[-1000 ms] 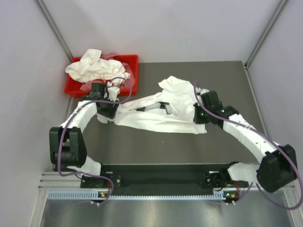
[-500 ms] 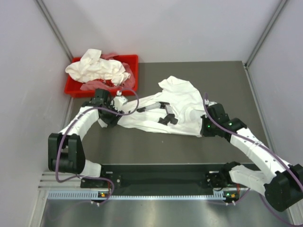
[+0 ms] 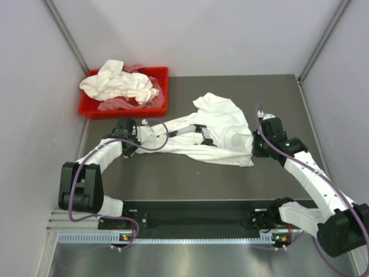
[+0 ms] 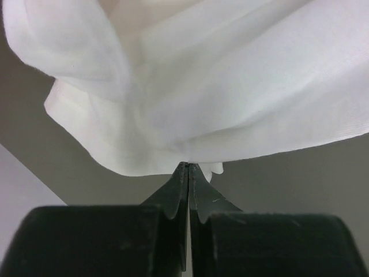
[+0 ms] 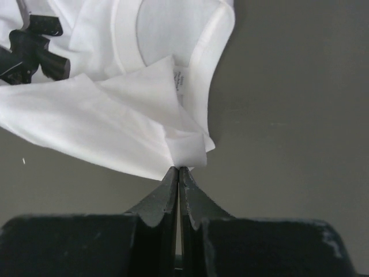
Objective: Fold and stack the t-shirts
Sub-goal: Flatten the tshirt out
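We see one t-shirt [image 3: 216, 124] spread loosely on the bench [image 3: 190, 179], its long axis running left to right between the two arms, with a rumpled bulge toward the far side. In the right wrist view its round neck and sewn-in label lie at the right-hand end, so the neck end is on the right arm's side. A few dark shapes sit mid-shirt, and they are a print on the fabric.

The left end effector [image 4: 188, 167] has its fingers pressed together on a hemmed edge at the shirt's left end. The right end effector [image 5: 177, 169] is likewise pinched closed on a folded corner just below the neck.

The shirt's near edge runs well back from the arm bases, with bare bench showing between them. More bare surface lies at the far right, up to the side wall [image 3: 340, 86].

A red bin [image 3: 163, 74] stands at the bench's far left corner, near the left arm. It holds crumpled t-shirts [image 3: 118, 83] piled above the rim, over some pinkish material [image 3: 115, 104] we cannot identify.
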`<state>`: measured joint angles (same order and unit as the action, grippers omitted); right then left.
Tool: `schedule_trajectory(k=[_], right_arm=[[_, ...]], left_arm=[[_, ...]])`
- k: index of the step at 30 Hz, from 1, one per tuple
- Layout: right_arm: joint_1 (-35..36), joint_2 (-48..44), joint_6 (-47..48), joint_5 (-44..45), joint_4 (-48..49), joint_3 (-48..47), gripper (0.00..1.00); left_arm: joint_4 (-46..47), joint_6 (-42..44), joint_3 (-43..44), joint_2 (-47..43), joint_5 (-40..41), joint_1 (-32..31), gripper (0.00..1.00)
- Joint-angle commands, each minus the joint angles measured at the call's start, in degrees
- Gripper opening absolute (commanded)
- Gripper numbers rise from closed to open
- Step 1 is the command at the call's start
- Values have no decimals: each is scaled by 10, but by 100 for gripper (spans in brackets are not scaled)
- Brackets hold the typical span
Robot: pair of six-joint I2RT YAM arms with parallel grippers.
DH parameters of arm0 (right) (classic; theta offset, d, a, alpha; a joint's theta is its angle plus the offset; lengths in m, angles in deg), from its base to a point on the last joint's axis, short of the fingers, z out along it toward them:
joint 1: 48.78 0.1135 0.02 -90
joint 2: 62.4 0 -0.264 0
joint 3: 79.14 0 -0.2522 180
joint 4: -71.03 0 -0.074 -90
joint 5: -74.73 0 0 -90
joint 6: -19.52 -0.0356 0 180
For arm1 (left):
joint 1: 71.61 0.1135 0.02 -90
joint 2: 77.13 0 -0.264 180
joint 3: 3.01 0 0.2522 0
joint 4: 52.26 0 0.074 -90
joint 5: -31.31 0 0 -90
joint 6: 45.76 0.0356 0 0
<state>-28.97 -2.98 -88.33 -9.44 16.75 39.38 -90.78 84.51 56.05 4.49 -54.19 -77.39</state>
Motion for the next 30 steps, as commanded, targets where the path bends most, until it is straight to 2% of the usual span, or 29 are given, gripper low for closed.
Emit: schedule_trajectory(k=[1,8,11,12,15,20,21,22,23,24,25,27,30], right_arm=[[-42,-27,25,-11,-11,-27,0],[-81,-36,41,-36,-12,-83,0],[-105,-35,52,-42,-11,-147,0],[-122,-32,55,-47,-8,-170,0],[-135,-12,57,-75,3,-256,0],[-136,-3,58,-116,-3,-325,0],[-136,-7,55,-123,-3,-325,0],[-136,-10,52,-129,-1,-312,0],[-136,-14,48,-148,13,-297,0],[-136,-23,41,-153,20,-281,0],[-136,-26,40,-156,26,-251,0],[-136,-29,37,-155,38,-226,0],[-136,-28,32,-153,51,-191,0]], left_arm=[[16,-5,-12,-22,-7,-5,0],[-31,-60,21,-73,-42,-4,0],[-112,-89,105,-94,-42,-3,0],[-134,-98,160,-102,-60,-3,0],[-168,-107,239,-116,-55,-3,0],[-181,-93,234,-148,-109,-4,0],[-216,-63,218,-161,-180,-10,0],[-223,-53,204,-168,-209,-33,0],[-223,-60,167,-175,-221,-57,7],[-211,-70,148,-186,-207,-87,16],[-180,-81,127,-188,-194,-149,32],[-150,-110,83,-175,-159,-205,39],[-135,-130,53,-126,-107,-339,47]])
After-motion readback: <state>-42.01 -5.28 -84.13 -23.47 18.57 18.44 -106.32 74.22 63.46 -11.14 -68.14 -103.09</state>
